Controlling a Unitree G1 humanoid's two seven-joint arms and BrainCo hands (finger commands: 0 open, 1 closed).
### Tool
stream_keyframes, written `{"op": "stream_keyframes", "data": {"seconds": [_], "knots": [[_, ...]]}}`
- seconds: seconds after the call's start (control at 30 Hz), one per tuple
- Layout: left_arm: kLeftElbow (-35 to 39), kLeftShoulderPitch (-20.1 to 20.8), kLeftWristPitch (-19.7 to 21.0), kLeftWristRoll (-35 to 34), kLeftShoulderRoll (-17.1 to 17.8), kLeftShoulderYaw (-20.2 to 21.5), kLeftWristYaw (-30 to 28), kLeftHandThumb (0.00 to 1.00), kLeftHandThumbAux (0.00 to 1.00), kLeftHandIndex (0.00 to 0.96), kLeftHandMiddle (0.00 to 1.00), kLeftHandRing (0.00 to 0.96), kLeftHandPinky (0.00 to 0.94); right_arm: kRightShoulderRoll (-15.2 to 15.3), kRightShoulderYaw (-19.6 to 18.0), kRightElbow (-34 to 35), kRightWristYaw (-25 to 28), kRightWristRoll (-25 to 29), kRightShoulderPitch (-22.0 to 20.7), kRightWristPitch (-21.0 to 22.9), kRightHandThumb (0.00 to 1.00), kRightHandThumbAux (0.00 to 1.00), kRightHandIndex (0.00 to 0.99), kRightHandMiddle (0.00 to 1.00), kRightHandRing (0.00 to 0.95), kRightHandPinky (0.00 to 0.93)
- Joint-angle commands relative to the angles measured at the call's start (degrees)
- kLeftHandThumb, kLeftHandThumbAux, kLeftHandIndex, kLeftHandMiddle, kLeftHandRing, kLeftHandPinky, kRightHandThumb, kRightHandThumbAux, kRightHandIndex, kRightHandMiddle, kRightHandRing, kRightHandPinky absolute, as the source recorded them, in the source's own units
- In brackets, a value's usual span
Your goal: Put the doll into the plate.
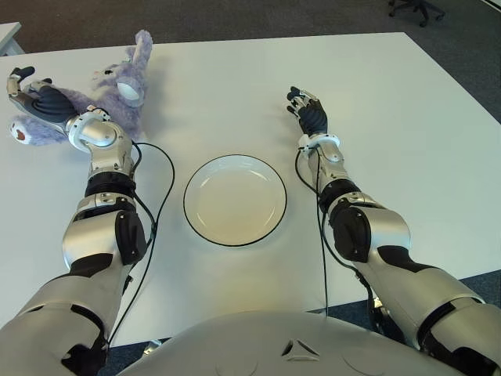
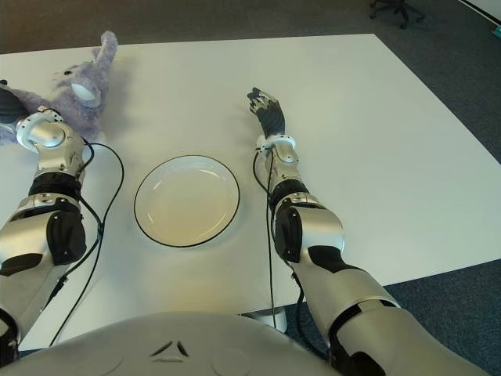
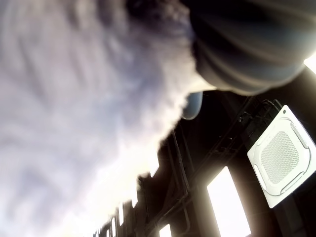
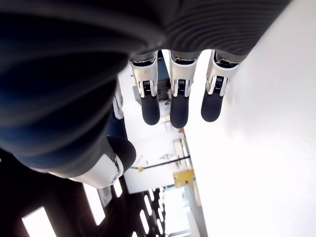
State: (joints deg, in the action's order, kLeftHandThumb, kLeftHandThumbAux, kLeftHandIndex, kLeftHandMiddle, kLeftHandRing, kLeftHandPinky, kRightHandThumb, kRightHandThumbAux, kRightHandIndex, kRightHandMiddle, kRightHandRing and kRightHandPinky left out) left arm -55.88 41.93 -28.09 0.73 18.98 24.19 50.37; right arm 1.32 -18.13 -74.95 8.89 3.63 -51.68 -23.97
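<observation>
A purple plush doll (image 1: 124,92) with long ears lies on the white table (image 1: 391,102) at the far left. My left hand (image 1: 31,92) is over the doll's body, with its fingers (image 1: 19,76) spread and pointing away. Fur (image 3: 74,113) fills most of the left wrist view, right beside the dark palm; no fingers close around it. The white plate (image 1: 235,200) with a dark rim sits empty in the middle, near me. My right hand (image 1: 307,110) shows to the right of the plate, farther back, with its fingers (image 4: 180,106) extended and nothing in them.
Black cables (image 1: 163,200) run along both forearms and loop onto the table left of the plate. The table's right edge meets dark carpet, where an office chair (image 1: 415,9) stands far back. Another table's corner (image 1: 8,35) shows at the far left.
</observation>
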Motion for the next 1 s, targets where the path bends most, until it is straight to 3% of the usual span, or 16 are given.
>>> {"op": "stream_keyframes", "data": {"seconds": [0.03,1.0], "knots": [[-1.29,0.12,0.19,-1.07,0.15,0.04,-1.78,1.000,0.654,0.433,0.425,0.517,0.546,-0.55,0.19,-1.80,-0.11,-0.18,1.73,2.17,0.703,0.731,0.399,0.120,0.113,0.131],[-2.72,0.08,-3.08,-3.19,0.27,0.30,-7.40,1.000,0.655,0.428,0.422,0.511,0.537,-0.95,-0.63,-1.83,0.36,0.64,1.25,3.06,0.702,0.729,0.399,0.130,0.119,0.132]]}}
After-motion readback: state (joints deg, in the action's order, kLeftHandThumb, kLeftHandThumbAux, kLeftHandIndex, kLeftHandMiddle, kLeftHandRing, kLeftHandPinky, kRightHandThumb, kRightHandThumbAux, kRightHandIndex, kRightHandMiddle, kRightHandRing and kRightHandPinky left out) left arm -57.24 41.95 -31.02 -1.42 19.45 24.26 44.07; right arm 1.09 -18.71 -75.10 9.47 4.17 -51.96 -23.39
